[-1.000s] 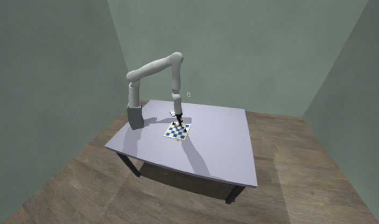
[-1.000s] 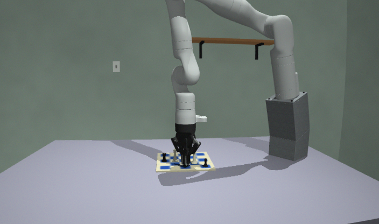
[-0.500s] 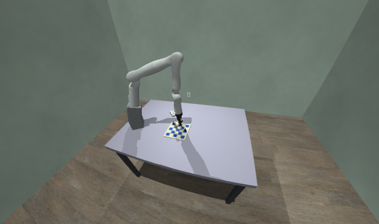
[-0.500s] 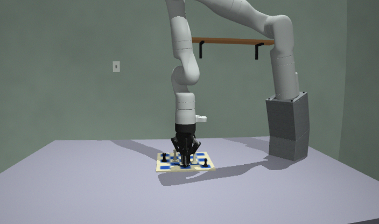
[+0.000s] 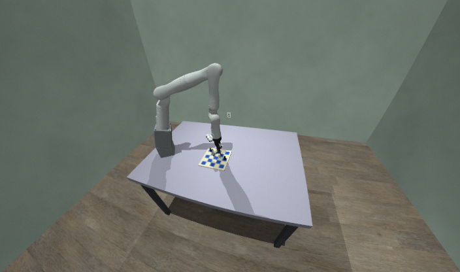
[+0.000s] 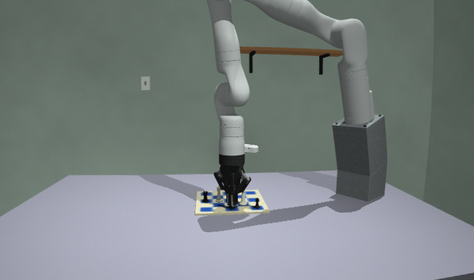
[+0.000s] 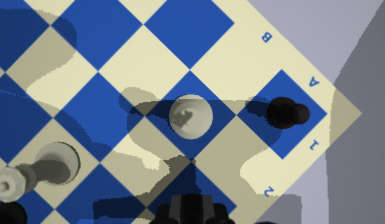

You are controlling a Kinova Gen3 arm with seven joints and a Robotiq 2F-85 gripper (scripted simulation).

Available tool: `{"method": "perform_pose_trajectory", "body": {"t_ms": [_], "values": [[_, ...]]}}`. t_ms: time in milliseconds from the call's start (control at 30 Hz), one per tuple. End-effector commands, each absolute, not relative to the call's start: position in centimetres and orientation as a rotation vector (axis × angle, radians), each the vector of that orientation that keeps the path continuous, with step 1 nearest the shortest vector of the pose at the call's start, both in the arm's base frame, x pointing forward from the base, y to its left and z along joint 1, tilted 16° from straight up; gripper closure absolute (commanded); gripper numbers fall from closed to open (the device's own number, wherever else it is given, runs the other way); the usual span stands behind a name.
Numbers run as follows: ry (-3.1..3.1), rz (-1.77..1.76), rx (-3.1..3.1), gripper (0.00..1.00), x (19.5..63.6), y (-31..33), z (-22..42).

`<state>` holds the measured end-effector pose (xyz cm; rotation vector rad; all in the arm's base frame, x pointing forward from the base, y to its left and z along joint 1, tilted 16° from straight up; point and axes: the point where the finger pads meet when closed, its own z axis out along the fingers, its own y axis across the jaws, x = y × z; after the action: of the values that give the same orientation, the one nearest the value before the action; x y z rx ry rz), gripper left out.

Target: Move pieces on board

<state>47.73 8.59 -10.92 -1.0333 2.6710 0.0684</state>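
Hanging straight down over the chessboard (image 6: 205, 211), the end effector (image 6: 231, 202) is seen with its fingers drawn narrow and clamped on a dark piece (image 6: 231, 206). The piece is held upright and very low. It cannot be told from the exterior view whether its base touches the board.

From the wrist view, the end effector's dark body (image 7: 192, 212) is placed over the blue square 2 steps along column A from the corner, which by the edge labels is A3. The held piece itself is hidden there.

A white piece (image 7: 190, 116) is seen upright on B2, with its base inside the blue square. A black pawn (image 7: 284, 113) is seen on A1, the corner square, also within its borders. C1 is seen bare.

Further left, a tall white piece (image 7: 57, 163) is seen standing on a cream square, and part of another black piece (image 7: 8, 215) is cut off by the lower left edge of the picture.

The board is laid flat on the grey table (image 6: 93, 225), near the arm's grey pedestal (image 6: 359, 159).
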Motion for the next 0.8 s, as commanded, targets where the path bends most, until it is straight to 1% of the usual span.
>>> {"method": "perform_pose_trajectory", "body": {"t_ms": [0,767], "values": [[2.670,0.068,-1.033,1.00,47.79,8.58,-10.85],[2.670,0.068,-1.033,1.00,47.86,8.63,-11.17]]}}
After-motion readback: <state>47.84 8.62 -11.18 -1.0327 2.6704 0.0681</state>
